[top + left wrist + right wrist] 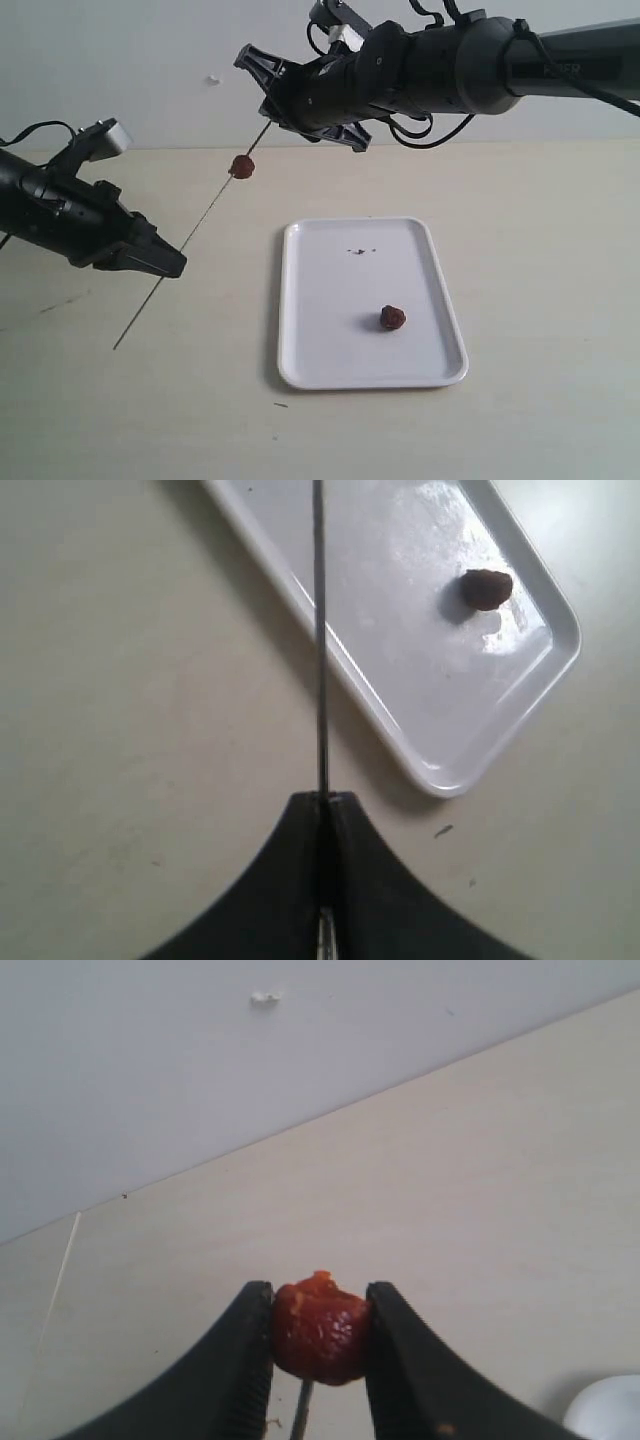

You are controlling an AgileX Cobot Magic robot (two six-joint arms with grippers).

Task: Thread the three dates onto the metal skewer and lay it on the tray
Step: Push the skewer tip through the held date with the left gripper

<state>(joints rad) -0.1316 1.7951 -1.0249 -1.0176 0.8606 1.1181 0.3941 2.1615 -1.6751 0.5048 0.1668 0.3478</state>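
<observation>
Skewer (205, 217) pinched in left tool (178, 266), jaws pressed fully together on the thin metal with nothing else between them. Slants up and to the right in the exterior view: lower end sticking out past the left tool, to the left of the tray (330, 300); upper end reaching the right tool (320, 1302). Impossible to tell whether the lower end touches the counter (540, 250). Seen from the left wrist, runs straight out from the closed tips and crosses above one long rim of the tray. Threaded date (241, 166) sitting on the skewer between the two tools, nearer the right one, just below it and apart from it. Right tool partly open, closed only as far as the held date (318, 1332), a glossy red, wrinkled lump squeezed between two black fingers (245, 1360), torn at the top; skewer meeting that date from underneath. Hidden behind the tool in the exterior view. Loose date (392, 318) lying on the tray, in the half nearer the camera, toward the right rim, well apart from both tools. Few dark specks (358, 250) on the far part of the tray. Tray flat on the counter, pale wall (120, 60) behind.
</observation>
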